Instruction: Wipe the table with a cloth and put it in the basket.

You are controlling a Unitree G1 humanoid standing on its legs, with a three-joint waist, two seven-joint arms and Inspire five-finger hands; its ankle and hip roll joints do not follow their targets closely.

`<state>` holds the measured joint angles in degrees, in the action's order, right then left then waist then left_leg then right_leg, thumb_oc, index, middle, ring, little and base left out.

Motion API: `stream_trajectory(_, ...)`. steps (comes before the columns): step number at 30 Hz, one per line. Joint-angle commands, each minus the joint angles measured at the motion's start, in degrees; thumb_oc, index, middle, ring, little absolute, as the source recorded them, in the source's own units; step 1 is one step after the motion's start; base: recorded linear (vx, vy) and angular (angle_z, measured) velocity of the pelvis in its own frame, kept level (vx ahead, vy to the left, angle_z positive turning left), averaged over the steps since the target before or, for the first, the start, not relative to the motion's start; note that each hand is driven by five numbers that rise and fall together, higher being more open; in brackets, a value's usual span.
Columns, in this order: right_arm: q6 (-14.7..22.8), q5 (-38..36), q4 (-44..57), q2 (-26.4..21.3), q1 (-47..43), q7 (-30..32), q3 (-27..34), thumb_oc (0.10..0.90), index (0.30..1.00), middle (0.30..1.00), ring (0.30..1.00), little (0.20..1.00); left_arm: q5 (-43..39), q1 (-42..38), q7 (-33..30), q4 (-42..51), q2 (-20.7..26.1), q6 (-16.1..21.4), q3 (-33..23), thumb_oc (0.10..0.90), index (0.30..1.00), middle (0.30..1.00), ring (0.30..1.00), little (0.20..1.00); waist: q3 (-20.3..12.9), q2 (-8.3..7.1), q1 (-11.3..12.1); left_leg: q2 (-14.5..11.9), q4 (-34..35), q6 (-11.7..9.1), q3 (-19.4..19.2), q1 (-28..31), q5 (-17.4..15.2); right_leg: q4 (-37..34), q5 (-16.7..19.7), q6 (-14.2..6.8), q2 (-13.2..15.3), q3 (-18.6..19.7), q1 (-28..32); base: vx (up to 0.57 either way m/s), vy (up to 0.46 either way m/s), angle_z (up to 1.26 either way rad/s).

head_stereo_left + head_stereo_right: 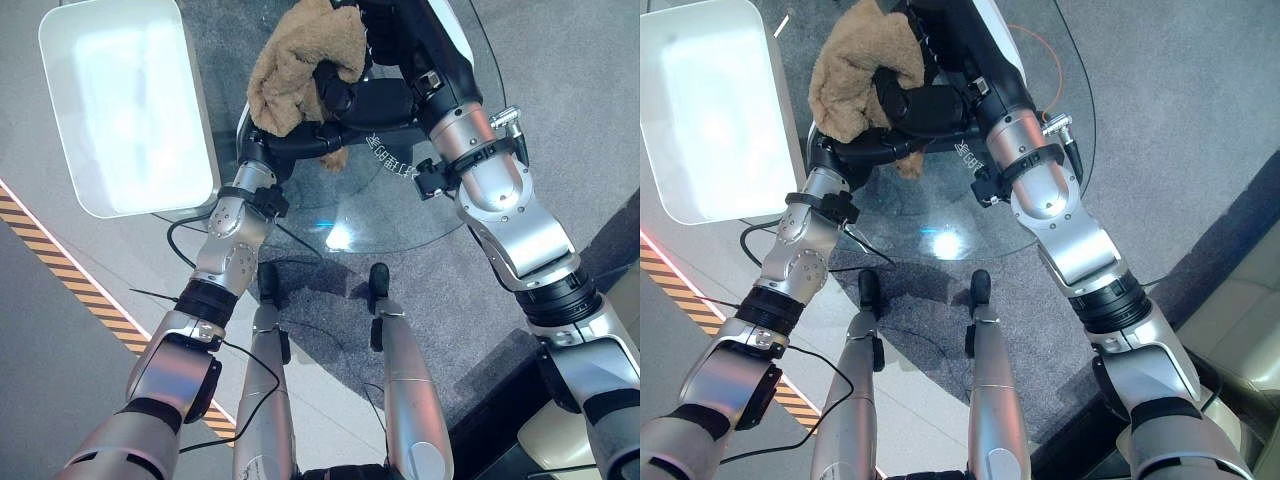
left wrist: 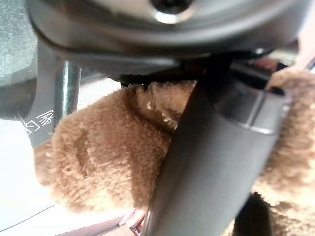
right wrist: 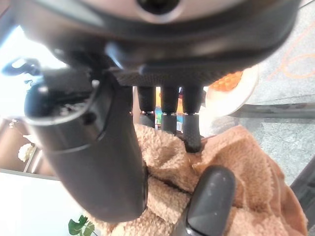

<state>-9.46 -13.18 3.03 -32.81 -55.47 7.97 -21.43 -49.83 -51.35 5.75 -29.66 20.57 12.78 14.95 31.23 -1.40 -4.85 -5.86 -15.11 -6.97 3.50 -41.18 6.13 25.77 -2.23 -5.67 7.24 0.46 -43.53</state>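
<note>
The round glass desk [image 1: 400, 215] lies far ahead, the white basket [image 1: 125, 105] just left of it. Above the desk's far left part the brown cloth [image 1: 295, 65] hangs bunched between both hands: the left hand [image 1: 335, 95] has fingers curled into it, the right hand [image 3: 170, 110] presses fingers [image 3: 192, 128] into its folds

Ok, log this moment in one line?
cloth: bunched over glass table | left hand: fingers curled on cloth | right hand: fingers on cloth | basket: left
</note>
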Motion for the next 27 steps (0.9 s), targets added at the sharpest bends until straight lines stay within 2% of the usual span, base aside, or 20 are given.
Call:
stream_trajectory(1, 6.3, 1.4, 9.3, 1.3, -9.7, 4.5, 6.2, 0.8, 0.9, 0.9, 0.9, 0.9, 0.4, -7.2, 3.6, 5.2, -0.4, 5.1, -0.4, 0.1, 0.3, 0.3, 0.3, 0.2, -2.3, -3.19, 1.2, 4.9, -1.1, 4.7, -4.3, 1.5, -4.1, -4.3, -0.7, 4.7, -8.4, -1.3, 3.4, 0.0, 0.0, 0.0)
stream_trajectory(11, 6.9, 2.2, 8.5, 1.8, -9.3, 4.3, 6.5, 0.8, 0.9, 0.9, 0.9, 0.9, 0.4, -7.5, 3.0, 5.6, -0.5, 4.8, -0.5, 0.1, 0.3, 0.3, 0.3, 0.2, -2.3, -3.14, 1.2, 4.9, -0.8, 4.7, -4.2, 1.7, -4.0, -4.5, -0.7, 4.6, -8.4, -1.2, 3.6, 0.0, 0.0, 0.0)
stream_trajectory(16, 10.8, 5.7, 4.6, 4.1, -8.9, 5.3, 5.1, 0.8, 0.9, 0.9, 0.9, 0.9, 0.2, -8.1, 3.5, 4.4, -1.3, 6.1, 0.5, 0.1, 0.3, 0.3, 0.3, 0.2, -2.0, -2.58, 1.6, 5.3, -0.6, 4.7, -4.0, 1.6, -3.8, -4.8, -0.5, 4.5, -8.0, -1.6, 3.7, 0.0, -0.009, 0.0)
stream_trajectory(19, 10.0, 3.3, 5.3, 2.2, -9.8, 5.5, 5.6, 0.8, 0.9, 0.9, 0.9, 0.9, -0.2, -8.3, 4.5, 4.4, -0.3, 4.9, -0.5, 0.1, 0.3, 0.3, 0.3, 0.2, -2.1, -2.9, 1.8, 5.1, -0.7, 4.6, -4.0, 1.7, -3.9, -4.7, -0.5, 4.4, -8.0, -1.7, 3.7, 0.0, -0.028, 0.0)
stream_trajectory(27, 8.0, 0.0, 8.0, 0.2, -9.3, 4.4, 7.5, 0.8, 0.9, 0.9, 0.9, 0.9, 0.3, -7.2, 4.0, 5.4, 0.5, 4.4, -0.8, 0.1, 0.3, 0.3, 0.3, 0.2, -2.7, -3.62, 1.3, 4.7, -0.1, 4.6, -4.2, 1.9, -4.1, -5.0, -0.6, 4.5, -8.5, -1.4, 3.8, 0.0, 0.0, 0.0)
